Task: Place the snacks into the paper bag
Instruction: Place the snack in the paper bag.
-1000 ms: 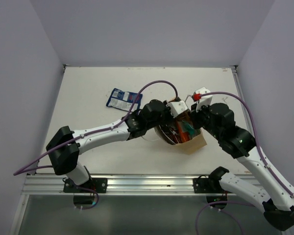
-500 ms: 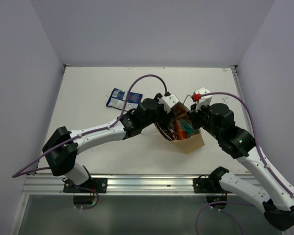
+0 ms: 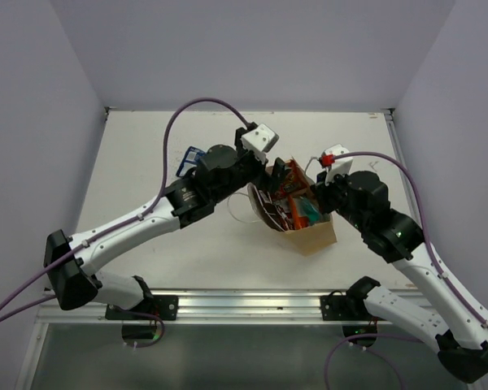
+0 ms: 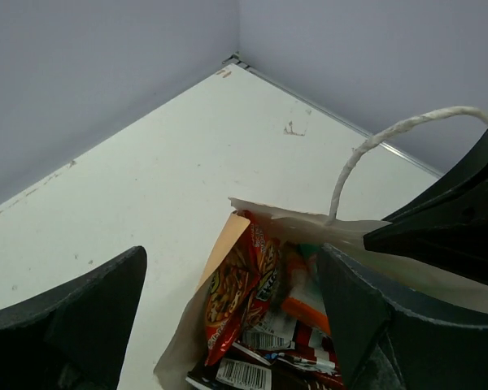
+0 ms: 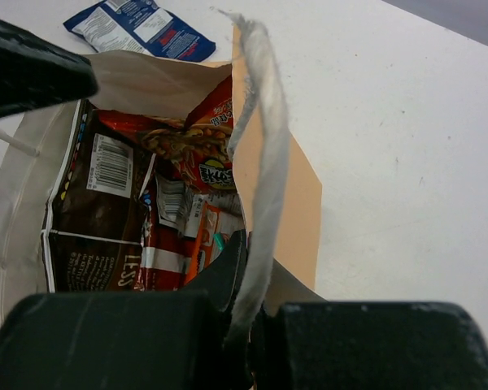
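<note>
**A:** Start near. What does the right wrist camera give that the overhead one doesn't?

**B:** The grip itself. The right gripper (image 5: 248, 313) is pressed together on a white cord handle (image 5: 260, 162) of the paper bag (image 5: 289, 203). From above, its fingers are lost behind the wrist.

**A:** And inside the bag?

**B:** The snacks are packed in. A dark brown packet (image 5: 89, 227) is against the left wall, a red packet (image 5: 203, 154) is at the far rim, and an orange packet (image 5: 207, 236) is wedged low between them. The overhead view shows only a jumble of colour there.

**A:** Which way does the bag point?

**B:** From above it sits mid-table between the two arms. Its long axis is diagonal, with the tan base (image 3: 313, 234) near and to the right. The mouth opens up and away to the left.

**A:** The left gripper?

**B:** The left gripper (image 3: 275, 175) hangs just over the mouth. Its own camera shows the fingers (image 4: 73, 317) spread wide with nothing between them, and the red packet directly below.

**A:** Anything beyond the bag?

**B:** One blue-white packet (image 5: 138, 24) lies flat on the table (image 3: 146, 146), apart from the bag. From above the left arm covers most of it, and only a corner (image 3: 189, 159) shows. The left wrist view misses it entirely
</note>
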Tool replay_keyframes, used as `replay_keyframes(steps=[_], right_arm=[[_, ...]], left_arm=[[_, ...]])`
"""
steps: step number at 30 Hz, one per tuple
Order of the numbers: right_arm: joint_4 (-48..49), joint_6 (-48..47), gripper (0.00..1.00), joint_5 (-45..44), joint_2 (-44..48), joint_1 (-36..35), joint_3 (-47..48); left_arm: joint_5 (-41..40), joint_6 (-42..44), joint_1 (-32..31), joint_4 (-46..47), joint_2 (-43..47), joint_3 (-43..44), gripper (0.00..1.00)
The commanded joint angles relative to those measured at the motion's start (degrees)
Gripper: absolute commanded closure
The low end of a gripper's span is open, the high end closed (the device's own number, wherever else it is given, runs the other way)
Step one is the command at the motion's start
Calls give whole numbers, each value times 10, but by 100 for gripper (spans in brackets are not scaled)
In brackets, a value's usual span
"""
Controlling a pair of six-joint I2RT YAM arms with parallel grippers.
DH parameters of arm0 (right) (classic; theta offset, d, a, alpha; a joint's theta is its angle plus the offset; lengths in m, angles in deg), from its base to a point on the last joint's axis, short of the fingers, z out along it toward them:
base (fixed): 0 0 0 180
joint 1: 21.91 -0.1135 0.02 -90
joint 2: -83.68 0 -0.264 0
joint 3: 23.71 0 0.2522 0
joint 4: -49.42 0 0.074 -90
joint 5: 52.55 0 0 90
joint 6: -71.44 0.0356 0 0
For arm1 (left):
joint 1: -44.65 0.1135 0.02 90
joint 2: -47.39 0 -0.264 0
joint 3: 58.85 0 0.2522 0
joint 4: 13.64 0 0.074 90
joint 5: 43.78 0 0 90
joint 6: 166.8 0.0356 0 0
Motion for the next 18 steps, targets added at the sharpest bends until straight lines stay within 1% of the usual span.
replay_keyframes(steps=[1, 5, 6, 12, 14, 17, 18], right_arm=[[29, 18, 100, 8, 1, -2, 7], [30, 28, 100, -5, -5, -2, 5], [29, 32, 100, -8, -6, -2, 5], [27, 38, 100, -26, -10, -3, 4], [27, 39, 100, -26, -9, -2, 2], [34, 42, 100, -23, -11, -2, 0], [34, 43, 100, -20, -12, -2, -1]], left_arm=[[-23, -55, 5, -81, 27, 41, 11], [-78, -119, 6, -188, 35, 67, 9], [-90, -132, 6, -232, 38, 74, 9], [-111, -236, 12, -371, 93, 74, 9], [-103, -257, 12, -387, 116, 68, 9], [-61, -278, 12, -394, 133, 60, 9], [-29, -280, 12, -394, 133, 59, 9]])
